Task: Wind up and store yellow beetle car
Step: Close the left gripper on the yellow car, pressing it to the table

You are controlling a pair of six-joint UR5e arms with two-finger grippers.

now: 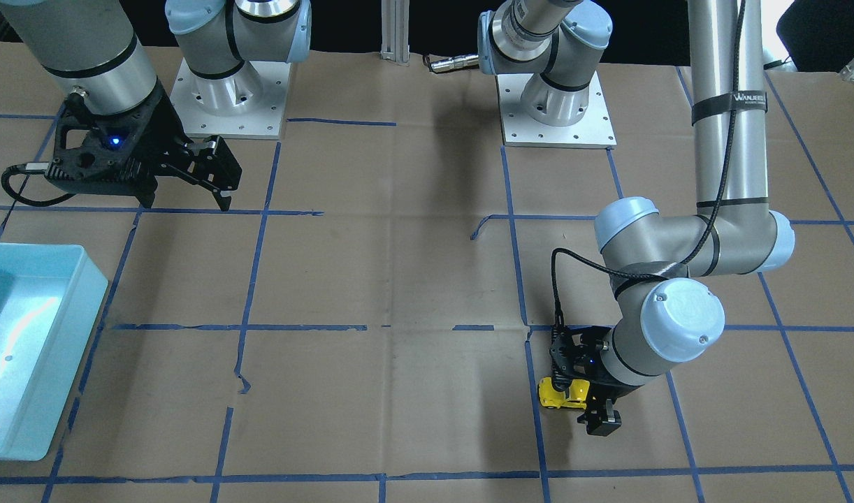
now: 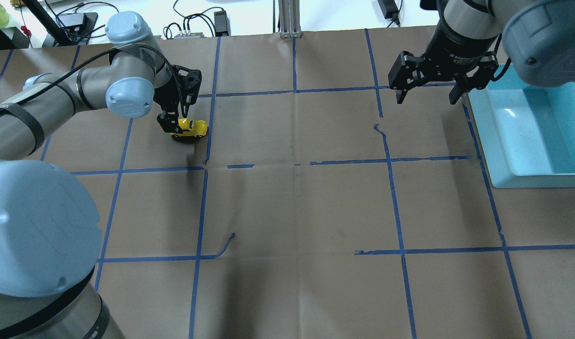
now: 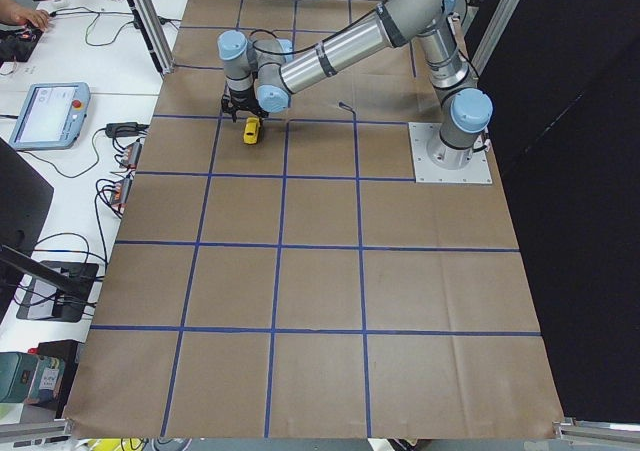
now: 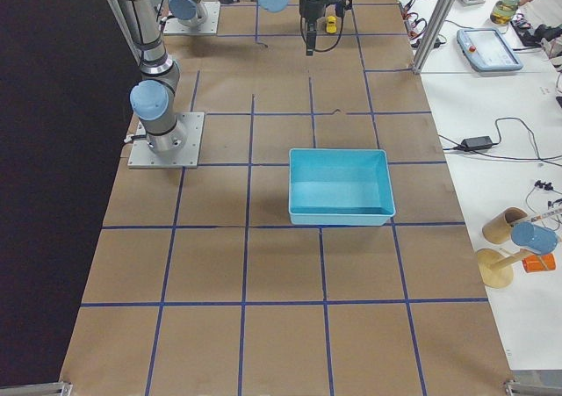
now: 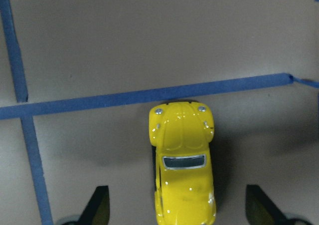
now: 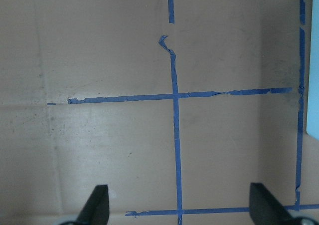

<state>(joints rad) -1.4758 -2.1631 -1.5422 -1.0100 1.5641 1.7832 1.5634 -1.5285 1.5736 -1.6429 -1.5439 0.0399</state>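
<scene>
The yellow beetle car (image 5: pixel 183 170) stands on its wheels on the brown paper table, nose toward a blue tape line. It also shows in the overhead view (image 2: pixel 191 128) and in the front view (image 1: pixel 560 395). My left gripper (image 2: pixel 177 122) is low over the car and open. In the left wrist view its fingertips (image 5: pixel 99 207) stand wide on either side of the car's rear with a gap on each side. My right gripper (image 2: pixel 427 100) is open and empty, hanging above the table beside the blue bin.
A light blue bin (image 2: pixel 485 141) stands on the table on my right side, and nothing shows inside it; it also shows in the front view (image 1: pixel 42 349). Blue tape lines grid the brown paper. Both arm bases are bolted at the table's back edge.
</scene>
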